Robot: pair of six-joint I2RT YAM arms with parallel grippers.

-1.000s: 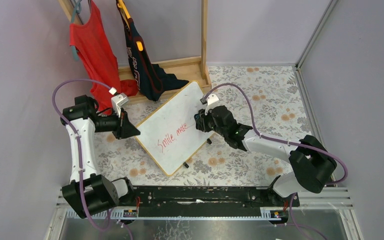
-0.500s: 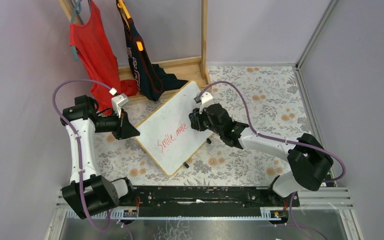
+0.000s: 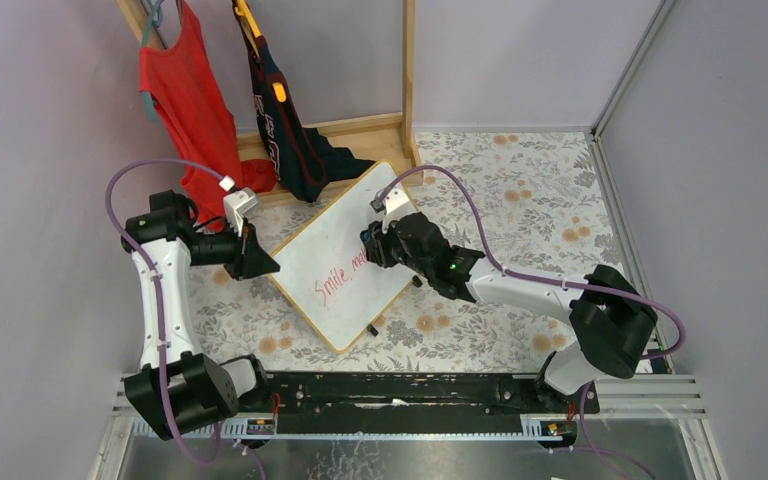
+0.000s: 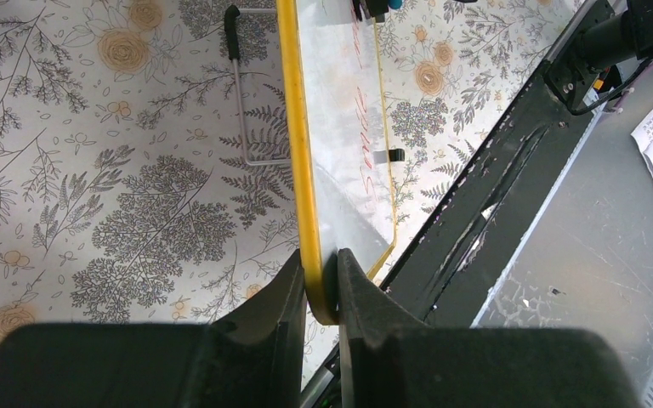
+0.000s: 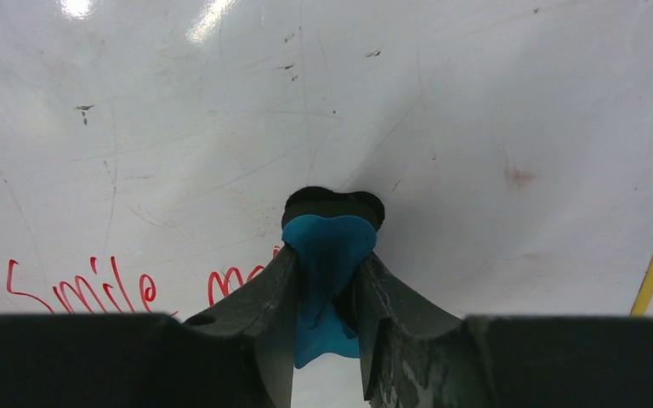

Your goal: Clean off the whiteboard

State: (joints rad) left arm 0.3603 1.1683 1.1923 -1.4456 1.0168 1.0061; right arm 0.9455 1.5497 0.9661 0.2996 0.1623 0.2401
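The whiteboard (image 3: 332,238) lies tilted on the floral table, with red writing "Smile m.." (image 3: 337,283) on it. My left gripper (image 3: 263,262) is shut on the board's left corner; in the left wrist view its jaws pinch the yellow-wood frame (image 4: 306,195). My right gripper (image 3: 370,248) is shut on a blue eraser (image 5: 327,255) with a black pad, pressed on the board over the end of the second word. In the right wrist view the red writing (image 5: 93,285) shows left of the eraser. The board (image 5: 221,102) above it is white with faint smudges.
A wooden clothes rack (image 3: 380,130) stands at the back with a red top (image 3: 185,100) and a dark garment (image 3: 285,130) hanging. A metal wire stand (image 4: 251,102) lies under the board. The black rail (image 3: 400,390) runs along the near edge.
My right gripper has slid left across the board with the eraser, onto the second word; part of that word no longer shows. The left gripper has held still on the frame.
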